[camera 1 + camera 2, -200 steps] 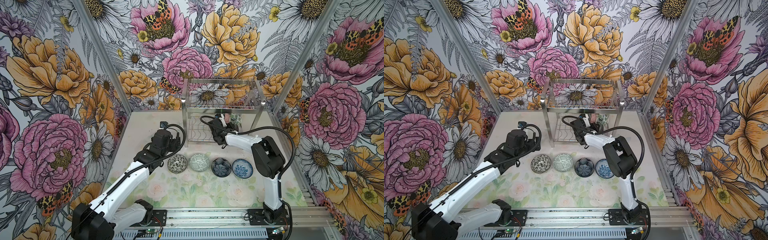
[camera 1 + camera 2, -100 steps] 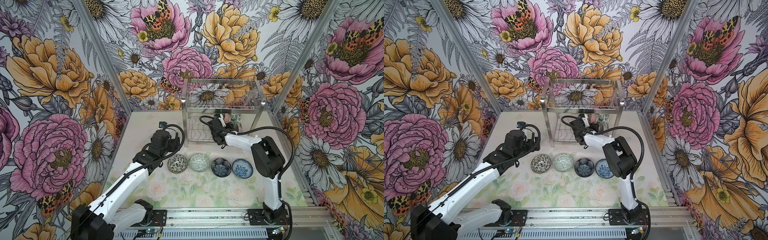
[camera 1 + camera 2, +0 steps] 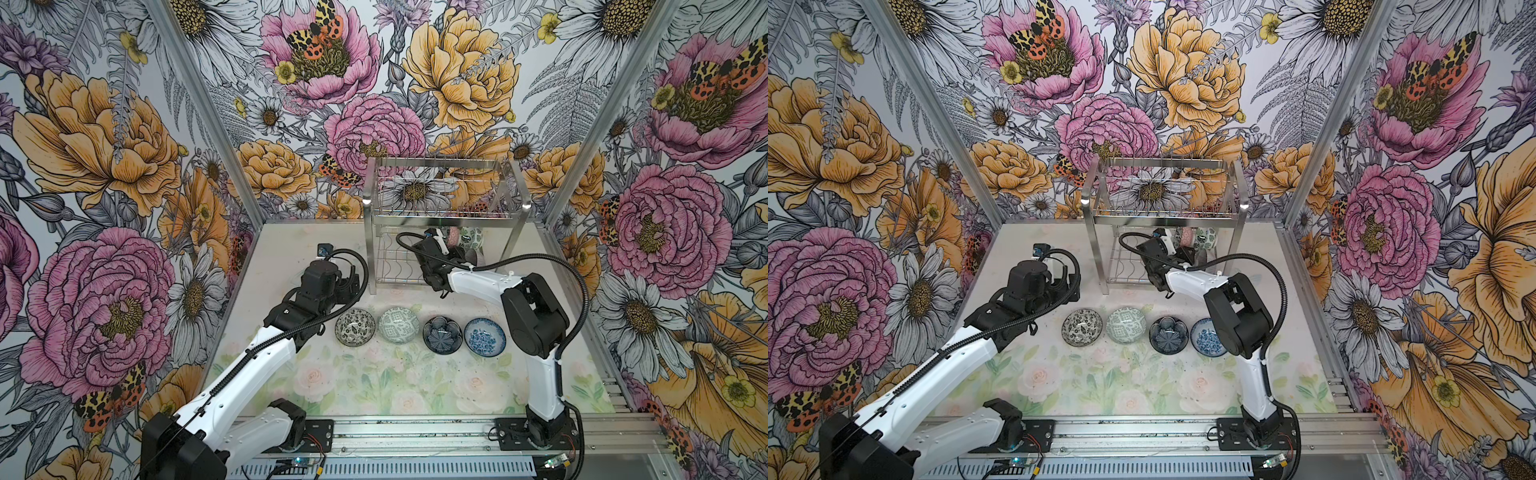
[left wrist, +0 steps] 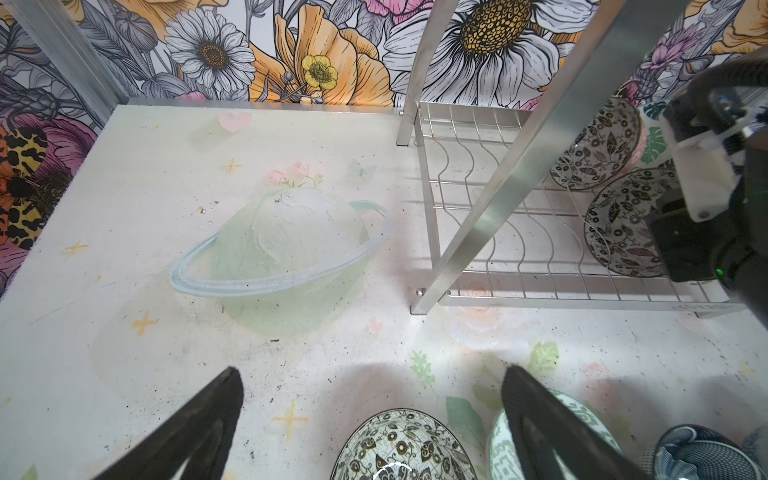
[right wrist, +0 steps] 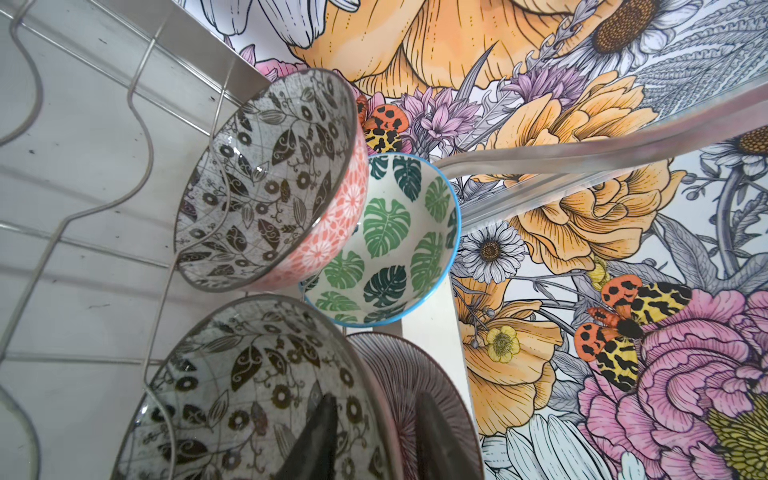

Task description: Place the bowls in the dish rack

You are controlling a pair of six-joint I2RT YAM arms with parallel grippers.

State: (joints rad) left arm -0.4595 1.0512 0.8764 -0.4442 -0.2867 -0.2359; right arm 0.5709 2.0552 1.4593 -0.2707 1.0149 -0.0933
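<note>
Enclosing floral walls; bowls on tabletop

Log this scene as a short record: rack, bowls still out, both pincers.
rack: dish rack at the back
loaded, lower shelf: pink-sided leaf-print bowl, second leaf-print bowl, green-leaf bowl, striped bowl
still out: row on the table: black-white floral bowl, green geometric bowl, dark blue bowl, blue floral bowl
left pincer: open, empty, above the table
right pincer: in the rack, fingers parted around the second leaf-print bowl's rim
</note>
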